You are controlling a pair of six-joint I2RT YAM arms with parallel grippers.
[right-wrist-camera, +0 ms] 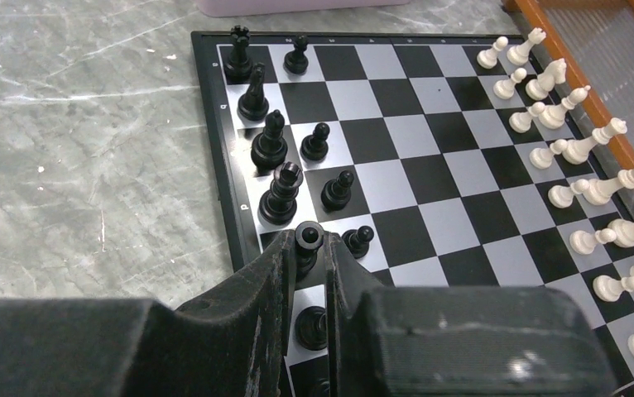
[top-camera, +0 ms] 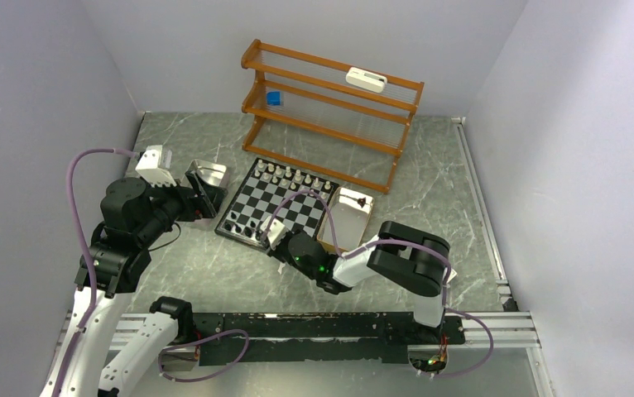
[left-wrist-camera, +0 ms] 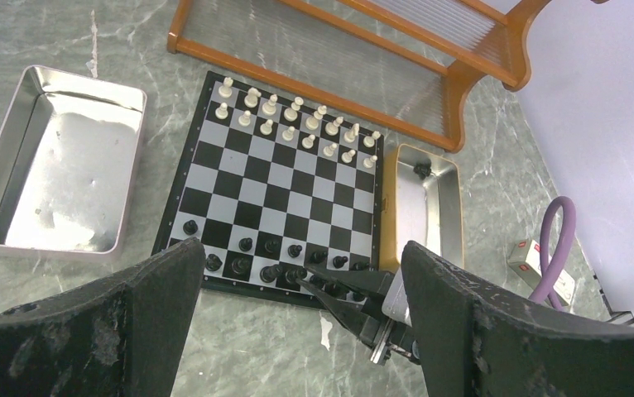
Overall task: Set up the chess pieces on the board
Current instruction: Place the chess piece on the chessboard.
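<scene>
The board (top-camera: 285, 203) lies mid-table with white pieces (top-camera: 293, 175) in two rows along its far side and several black pieces (top-camera: 243, 225) along its near side. My right gripper (top-camera: 269, 235) is at the board's near edge. In the right wrist view it (right-wrist-camera: 309, 248) is shut on a black piece (right-wrist-camera: 309, 236) over a back-row square. I cannot tell whether that piece touches the board. It also shows in the left wrist view (left-wrist-camera: 299, 277). My left gripper (top-camera: 201, 193) is wide open and empty, above the table left of the board (left-wrist-camera: 280, 190).
An empty metal tray (top-camera: 212, 174) sits left of the board. A tan-rimmed tray (top-camera: 347, 217) at the board's right holds one black piece (top-camera: 362, 201). A wooden rack (top-camera: 330, 107) stands behind the board. A small white box (left-wrist-camera: 537, 258) lies at the right.
</scene>
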